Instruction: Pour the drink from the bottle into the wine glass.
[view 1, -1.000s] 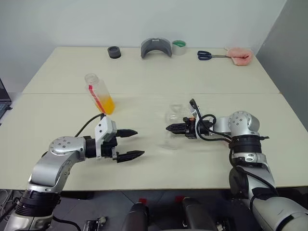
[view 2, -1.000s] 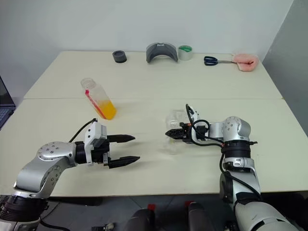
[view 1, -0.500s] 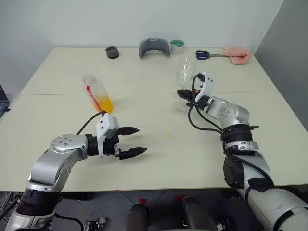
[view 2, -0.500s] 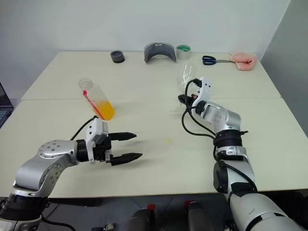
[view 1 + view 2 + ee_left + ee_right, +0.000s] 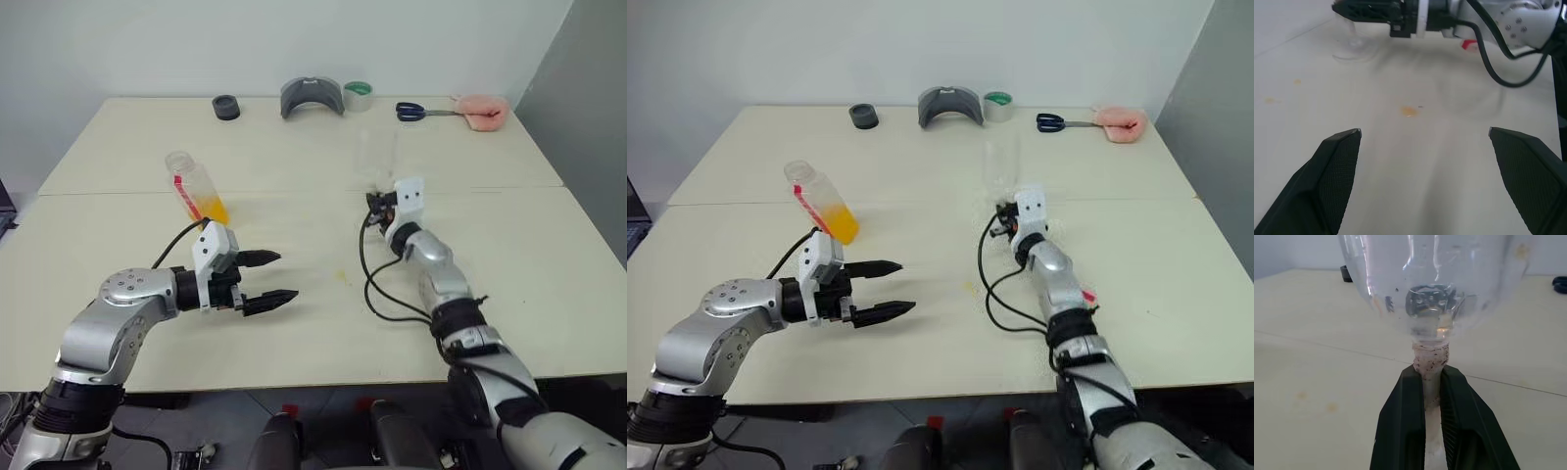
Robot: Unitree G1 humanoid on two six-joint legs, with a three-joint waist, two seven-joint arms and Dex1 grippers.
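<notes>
Bottle (image 5: pixel 196 188): small clear plastic, red label strip along its length, standing upright on its base, mouth end up; it rests on the left half of the cream table (image 5: pixel 294 157), with the orange-yellow drink (image 5: pixel 215 211) pooled in its lower end. Left gripper (image 5: pixel 270 278): near the table's front, just this side of the bottle and apart from it, black fingers (image 5: pixel 1337 166) spread wide with nothing between them, pointing toward the table's middle. Wine glass (image 5: pixel 376 157): clear, stemmed, upright with its long axis vertical, bowl on top, right of centre on the table; bowl appears empty. Right gripper (image 5: pixel 1431 396): fingers clamped on the glass's thin stem just below the bowl; whether the foot touches the table cannot be told. Far edge, left to right: a black ring-shaped object (image 5: pixel 226 106), a grey curved piece (image 5: pixel 312 96), a roll of tape with a green core (image 5: pixel 358 95), blue-handled scissors (image 5: pixel 419 111), a pink cloth (image 5: pixel 484 110). Small orange spot (image 5: pixel 343 278) on the table between the grippers.
</notes>
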